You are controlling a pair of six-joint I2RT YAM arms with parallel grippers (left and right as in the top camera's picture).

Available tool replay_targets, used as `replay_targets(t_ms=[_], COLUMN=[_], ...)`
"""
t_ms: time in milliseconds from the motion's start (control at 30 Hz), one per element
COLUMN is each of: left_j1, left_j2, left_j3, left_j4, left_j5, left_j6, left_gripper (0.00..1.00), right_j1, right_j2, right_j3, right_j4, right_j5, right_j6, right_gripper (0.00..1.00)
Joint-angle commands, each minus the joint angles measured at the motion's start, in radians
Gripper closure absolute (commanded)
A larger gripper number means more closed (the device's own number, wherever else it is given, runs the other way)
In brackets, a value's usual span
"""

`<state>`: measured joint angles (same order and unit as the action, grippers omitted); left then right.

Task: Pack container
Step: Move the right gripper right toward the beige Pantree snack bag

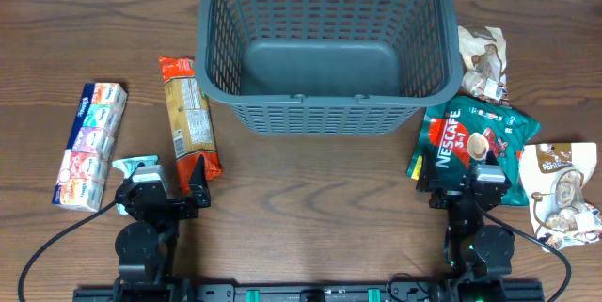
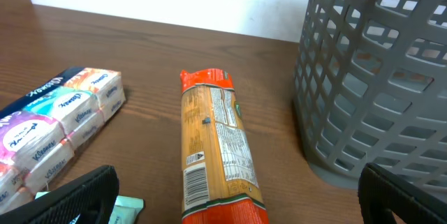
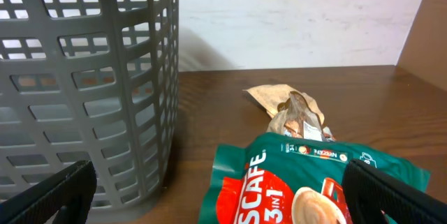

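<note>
The container, a dark grey slotted basket [image 1: 324, 48], stands at the back centre with nothing inside; it also shows in the left wrist view [image 2: 380, 77] and the right wrist view [image 3: 84, 84]. An orange packet [image 1: 189, 116] lies left of it, lengthwise [image 2: 213, 147]. A green and red Nescafe 3in1 bag [image 1: 475, 142] lies right of it [image 3: 293, 189]. My left gripper [image 1: 167, 187] is open and empty, low at the near end of the orange packet [image 2: 234, 196]. My right gripper [image 1: 464, 184] is open and empty, low over the near edge of the Nescafe bag [image 3: 223, 192].
A multipack of tissue packets [image 1: 89, 144] lies at the far left [image 2: 56, 123]. A small teal packet [image 1: 134, 166] sits by my left gripper. A beige snack bag [image 1: 483, 62] lies behind the Nescafe bag [image 3: 293, 109], and another beige bag [image 1: 562, 194] lies at the right edge.
</note>
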<state>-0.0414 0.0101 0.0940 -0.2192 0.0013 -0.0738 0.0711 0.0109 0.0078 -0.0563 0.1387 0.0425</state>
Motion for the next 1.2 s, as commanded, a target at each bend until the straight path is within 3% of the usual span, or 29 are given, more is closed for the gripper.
replay_targets(t_ms=[0, 100, 233, 333, 500, 733, 900, 1000, 1167], left_j1=[-0.003, -0.003, -0.003, -0.003, -0.003, -0.003, -0.003, -0.003, -0.003], left_j2=[-0.006, -0.006, -0.006, -0.006, -0.002, 0.028, 0.044, 0.047, 0.047], left_j3=[-0.026, -0.026, -0.026, -0.026, -0.026, -0.026, -0.026, -0.026, -0.026], left_j4=[-0.003, -0.002, 0.012, 0.001, -0.004, -0.004, -0.003, -0.003, -0.003], left_j5=[0.014, 0.014, 0.014, 0.014, 0.014, 0.014, 0.014, 0.014, 0.014], left_j6=[0.013, 0.013, -0.043, -0.044, -0.082, -0.089, -0.09, -0.089, -0.089], left_gripper=[0.01, 0.01, 0.01, 0.01, 0.01, 0.01, 0.01, 0.01, 0.01], right_j1=[-0.006, -0.006, -0.006, -0.006, -0.023, -0.048, -0.048, -0.05, -0.053], right_j2=[-0.005, -0.005, -0.005, 0.002, 0.131, 0.547, 0.832, 0.916, 0.943], right_j3=[-0.002, -0.002, 0.005, 0.092, 0.473, 1.207, 1.651, 1.789, 1.83], right_j4=[-0.004, -0.003, -0.008, -0.069, -0.401, -1.104, -1.567, -1.636, -1.642], right_j5=[-0.001, -0.005, -0.1, -0.154, -0.101, -0.026, 0.187, 0.236, 0.28], right_j6=[0.013, 0.019, 0.151, 0.173, 0.124, 0.109, 0.147, 0.103, -0.024], right_gripper=[0.01, 0.01, 0.01, 0.01, 0.01, 0.01, 0.01, 0.01, 0.01])
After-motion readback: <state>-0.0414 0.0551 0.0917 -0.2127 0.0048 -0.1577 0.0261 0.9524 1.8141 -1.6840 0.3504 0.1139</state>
